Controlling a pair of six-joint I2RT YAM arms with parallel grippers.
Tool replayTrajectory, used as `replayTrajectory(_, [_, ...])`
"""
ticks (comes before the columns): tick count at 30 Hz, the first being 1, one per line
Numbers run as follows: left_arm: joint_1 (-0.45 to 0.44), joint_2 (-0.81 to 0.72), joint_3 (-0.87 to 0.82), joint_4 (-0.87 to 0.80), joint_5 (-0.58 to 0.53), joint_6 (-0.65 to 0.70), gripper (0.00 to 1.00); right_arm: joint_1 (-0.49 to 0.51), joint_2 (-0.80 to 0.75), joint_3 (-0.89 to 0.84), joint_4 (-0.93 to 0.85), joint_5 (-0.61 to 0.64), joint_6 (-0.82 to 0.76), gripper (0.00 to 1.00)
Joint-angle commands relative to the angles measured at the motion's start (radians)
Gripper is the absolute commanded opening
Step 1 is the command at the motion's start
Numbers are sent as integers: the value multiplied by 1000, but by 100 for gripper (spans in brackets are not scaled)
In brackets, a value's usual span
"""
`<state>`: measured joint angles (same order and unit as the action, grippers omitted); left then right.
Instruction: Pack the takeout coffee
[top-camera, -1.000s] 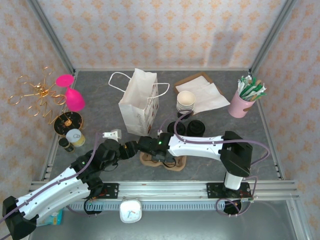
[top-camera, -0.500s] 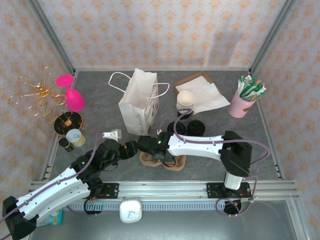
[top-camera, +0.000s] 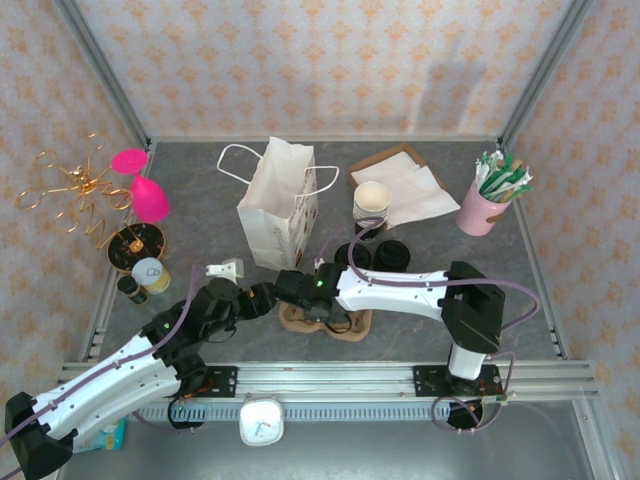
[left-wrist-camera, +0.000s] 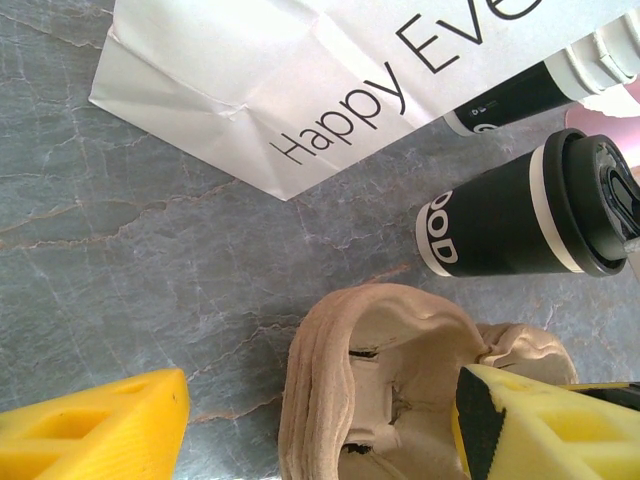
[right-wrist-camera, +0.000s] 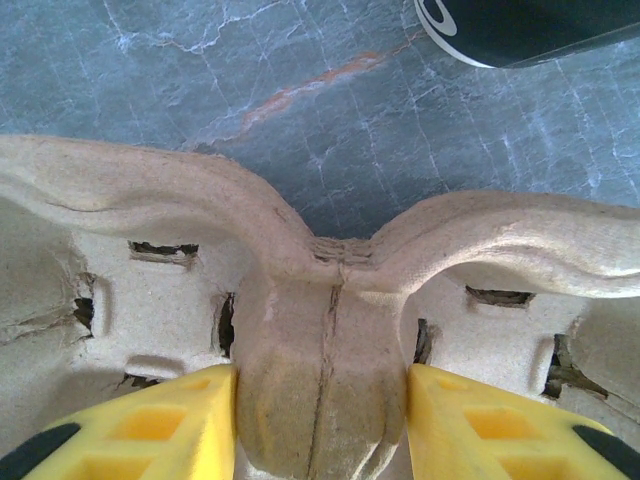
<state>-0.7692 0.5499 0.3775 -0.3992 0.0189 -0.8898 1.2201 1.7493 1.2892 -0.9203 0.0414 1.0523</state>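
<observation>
The takeout coffee (top-camera: 355, 256), a black cup with a black lid, stands behind a brown pulp cup carrier (top-camera: 325, 322); a second one (top-camera: 392, 254) is beside it. The left wrist view has the coffee (left-wrist-camera: 520, 215) past the carrier (left-wrist-camera: 390, 370), near the white paper bag (left-wrist-camera: 300, 80). My left gripper (top-camera: 268, 297) is open at the carrier's left end, one finger (left-wrist-camera: 545, 425) over a well, the other (left-wrist-camera: 100, 430) over bare table. My right gripper (right-wrist-camera: 320, 420) is shut on the carrier's centre ridge (right-wrist-camera: 320, 330), both fingers touching it.
The white bag (top-camera: 278, 205) stands open behind the carrier. A stack of lidless cream cups (top-camera: 371, 203) and napkins (top-camera: 410, 190) sit at the back right, a pink holder of stirrers (top-camera: 485, 205) further right. Pink and gold ornaments (top-camera: 130, 210) crowd the left edge.
The right gripper's fingers have closed in on the carrier's centre ridge. Both arms and the cups stay where they were.
</observation>
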Motion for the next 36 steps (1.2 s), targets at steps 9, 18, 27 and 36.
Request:
replayTrajectory(9, [13,-2,9,7,0,6,73,-14,-75,2,-15,17,-4,44])
replayTrajectory(18, [13,-9,27,-23,-12,0,72,-15,-103,-13,-14,3,-12,44])
replayTrajectory(27, [12,12,40,12,45,-1,66,-17,-169,-27,-30,17,-5,43])
replayTrajectory(36, [13,137,58,144,195,-12,46,-17,-184,-23,-20,20,-24,43])
